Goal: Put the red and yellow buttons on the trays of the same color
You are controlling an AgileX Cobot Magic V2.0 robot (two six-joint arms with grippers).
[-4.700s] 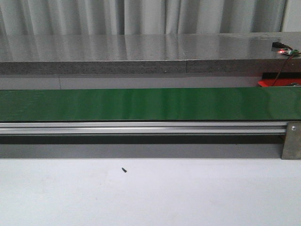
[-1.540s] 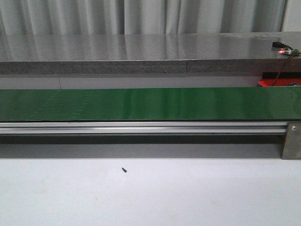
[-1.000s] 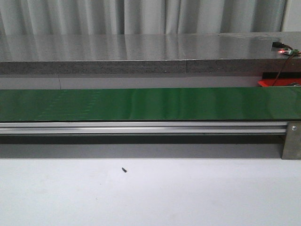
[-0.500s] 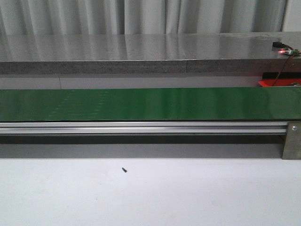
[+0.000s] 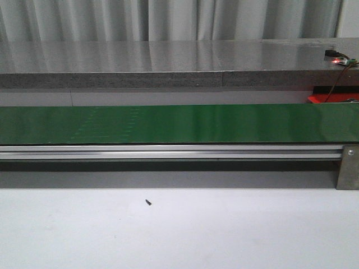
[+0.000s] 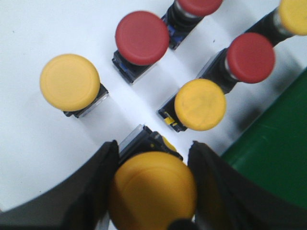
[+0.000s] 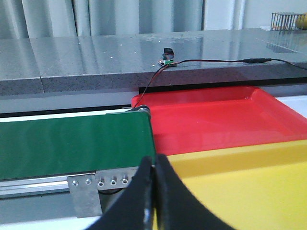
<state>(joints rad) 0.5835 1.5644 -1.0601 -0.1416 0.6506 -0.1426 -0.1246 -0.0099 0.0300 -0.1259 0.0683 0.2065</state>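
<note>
In the left wrist view we see our left gripper (image 6: pixel 152 191) with its two black fingers (image 6: pixel 72 196) set on either side of a round yellow-capped push button (image 6: pixel 152 189), the cap filling the space between them; contact at the pads is hidden, so we cannot tell whether the jaws have clamped it. Around that button on the white tabletop (image 6: pixel 29 43) stand others, all apart from one another: a second yellow-capped button (image 6: pixel 70 82) at ten o'clock, a large red-capped button (image 6: pixel 142 38) at twelve o'clock, a third yellow-capped button (image 6: pixel 200 104) at one o'clock, and a smaller red-capped button (image 6: pixel 250 57) beyond it. The green conveyor belt (image 6: pixel 273 158) lies at three o'clock. In the right wrist view our right gripper (image 7: pixel 154 191) has its dark fingers pressed together with nothing between them, in front of the left edge of the flat yellow plastic tray (image 7: pixel 249 187); the shallow red plastic tray (image 7: pixel 216 120) sits just behind the yellow one, beside the belt's end. The front view shows the long belt bare of buttons and neither arm.
</note>
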